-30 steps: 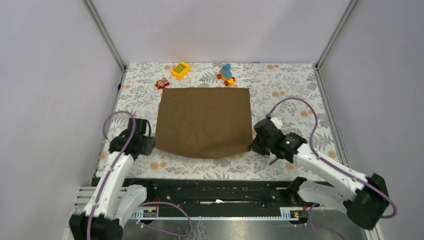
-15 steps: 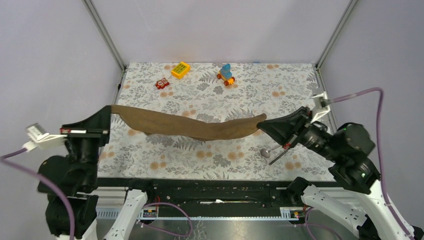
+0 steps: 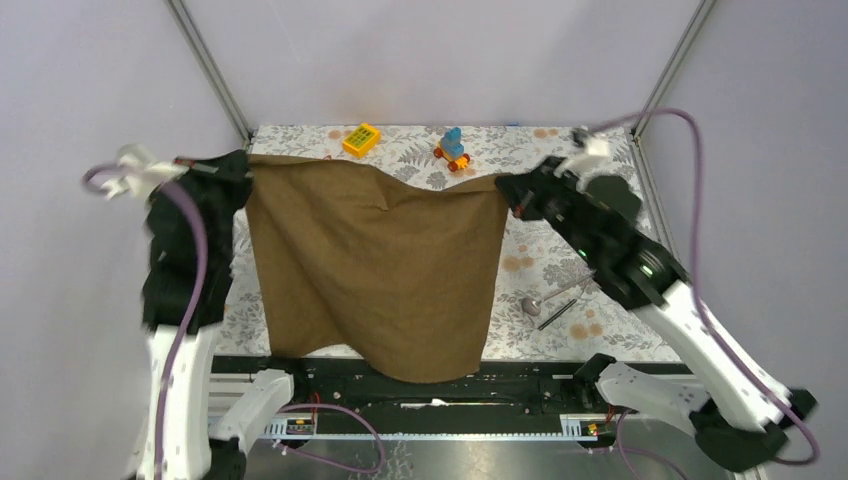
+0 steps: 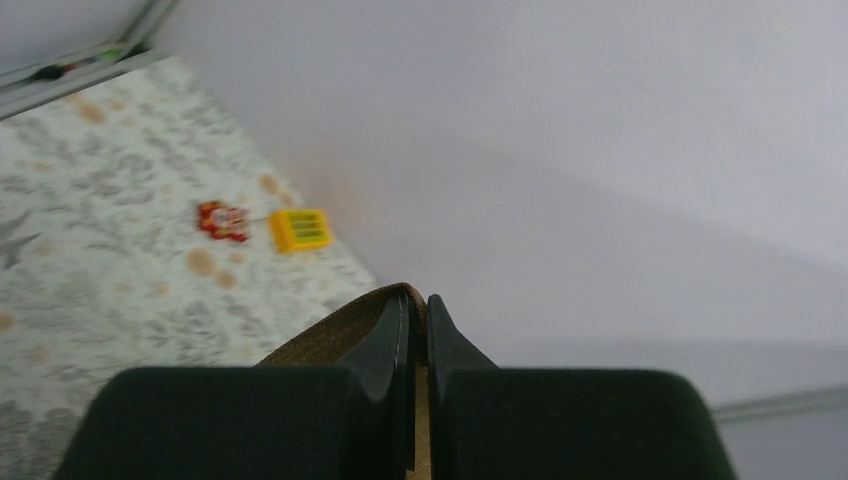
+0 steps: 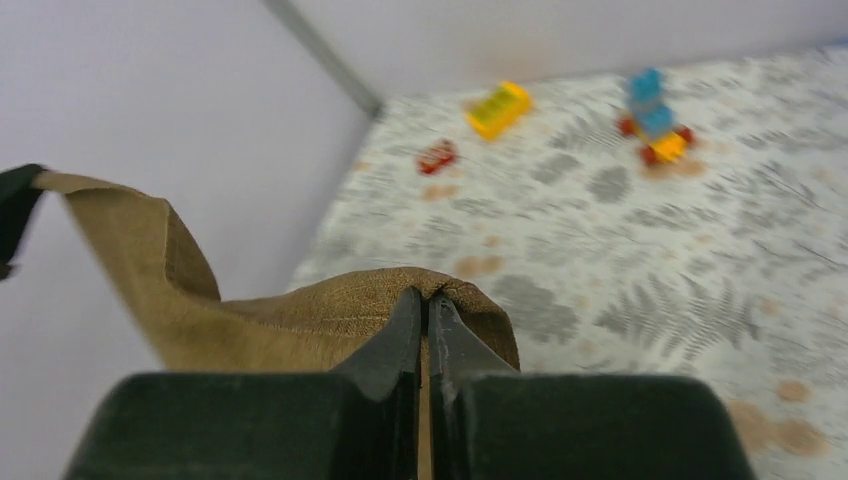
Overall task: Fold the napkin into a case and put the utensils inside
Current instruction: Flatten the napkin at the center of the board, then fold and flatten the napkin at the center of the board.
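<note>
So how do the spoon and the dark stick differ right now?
The spoon is silver with a round bowl; the stick is dark, thin and plain. The spoon lies on the far side of the stick. Both lie loose on the tablecloth, roughly parallel, right of the hanging napkin.

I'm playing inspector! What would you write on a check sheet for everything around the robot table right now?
Surface: floral grey tablecloth, flat where it shows; the hanging cloth hides the middle.
Job's things: brown napkin held up by two top corners, hanging unfolded; silver spoon and dark stick lie close together on the tablecloth to its right.
Clutter: yellow block, blue wheeled toy, small red toy, all near the far edge.
Grippers: left gripper and right gripper each shut on a napkin corner.
Cables: a purple cable runs along each arm.
Surroundings: plain pale walls, metal corner posts.
</note>
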Tool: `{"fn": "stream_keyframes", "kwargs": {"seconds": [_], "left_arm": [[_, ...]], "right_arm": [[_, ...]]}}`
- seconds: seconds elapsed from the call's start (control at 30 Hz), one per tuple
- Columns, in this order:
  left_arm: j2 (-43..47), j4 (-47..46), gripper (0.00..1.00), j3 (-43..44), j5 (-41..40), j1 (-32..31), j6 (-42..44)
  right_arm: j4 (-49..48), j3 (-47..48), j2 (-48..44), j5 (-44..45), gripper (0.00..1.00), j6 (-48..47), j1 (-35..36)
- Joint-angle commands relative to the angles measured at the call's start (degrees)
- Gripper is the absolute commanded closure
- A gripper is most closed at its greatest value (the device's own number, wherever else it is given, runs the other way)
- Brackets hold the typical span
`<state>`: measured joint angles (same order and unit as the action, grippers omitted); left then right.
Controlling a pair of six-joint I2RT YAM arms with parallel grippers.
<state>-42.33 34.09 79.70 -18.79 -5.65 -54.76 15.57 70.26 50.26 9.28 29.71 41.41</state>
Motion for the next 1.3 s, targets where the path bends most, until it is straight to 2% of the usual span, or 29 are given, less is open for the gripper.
{"fn": "stream_keyframes", "kwargs": {"seconds": [0.0, 0.13, 0.27, 0.4, 0.53, 0.63, 0.8, 1.0, 1.27], "left_arm": [[-14.3, -5.6, 1.0, -2.8, -5.3, 0.7, 4.5], [-25.7, -14.0, 1.0, -5.4, 1.6, 3.8, 8.8], [-33.6, -22.9, 1.0, -11.5, 12.8, 9.1, 8.5], [-40.2, -31.5, 1.0, -15.1, 20.9, 11.4, 8.5], [-47.4, -30.8, 1.0, -12.4, 25.4, 12.2, 9.1], [-50.1, -28.3, 1.0, -11.1, 30.4, 12.5, 8.9], [-44.6, -23.9, 1.0, -18.7, 31.8, 12.5, 7.3], [-30.8, -22.5, 1.0, -36.1, 37.5, 12.5, 5.8], [-21.5, -11.1, 1.0, -43.6, 39.5, 12.5, 12.3]], "right_arm": [[1.1, 3.8, 13.5, 3.4, 1.0, -2.0, -8.3], [1.3, 7.8, 26.7, -1.4, 1.0, -0.3, -16.9], [0.2, 11.8, 36.9, -2.2, 1.0, -1.8, -19.7], [-0.6, 17.0, 47.0, -7.2, 1.0, -5.1, -21.3], [0.3, 21.5, 54.0, -12.2, 1.0, -6.4, -22.5], [1.2, 20.6, 54.8, -15.2, 1.0, -6.1, -22.5], [2.4, 11.2, 50.4, -18.2, 1.0, -5.1, -22.5], [2.2, -2.2, 42.0, -19.0, 1.0, -4.4, -22.5], [2.5, -13.4, 36.5, -19.6, 1.0, -4.0, -22.5]]}}
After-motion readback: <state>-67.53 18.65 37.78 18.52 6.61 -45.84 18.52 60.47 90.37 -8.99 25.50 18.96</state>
